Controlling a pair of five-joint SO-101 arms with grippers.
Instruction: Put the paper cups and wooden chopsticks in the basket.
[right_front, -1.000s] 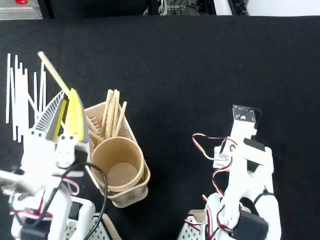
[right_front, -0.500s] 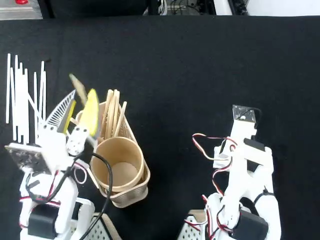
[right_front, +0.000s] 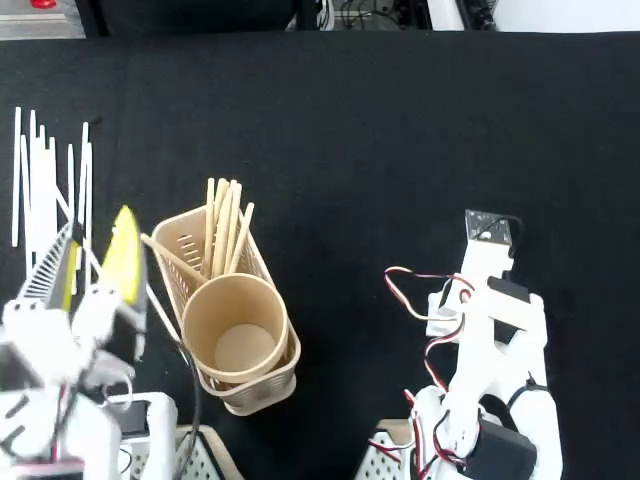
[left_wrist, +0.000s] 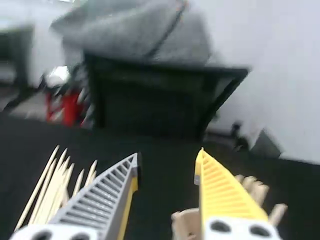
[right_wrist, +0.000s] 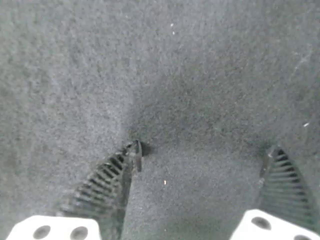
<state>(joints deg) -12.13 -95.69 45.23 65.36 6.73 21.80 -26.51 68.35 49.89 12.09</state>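
The tan basket (right_front: 262, 372) stands left of centre on the black table, with a paper cup (right_front: 235, 335) upright in its near end. Several wooden chopsticks (right_front: 225, 225) lean in its far end, and one chopstick (right_front: 172, 257) lies slanted across its left rim. More loose chopsticks (right_front: 45, 190) lie on the table at far left, seen too in the left wrist view (left_wrist: 50, 185). My left gripper (right_front: 96, 220) (left_wrist: 167, 156) hangs open and holds nothing, just left of the basket. My right gripper (right_wrist: 205, 150) is open over bare cloth; the right arm (right_front: 490, 300) sits folded at right.
Both arm bases stand at the near table edge. The table's far edge (right_front: 320, 32) borders equipment and cables. Black cloth stretches between the basket and the right arm and across the far half.
My left gripper carried a chopstick right over the basket, let it go, and drew back toward the near left, open. The right arm has not moved.
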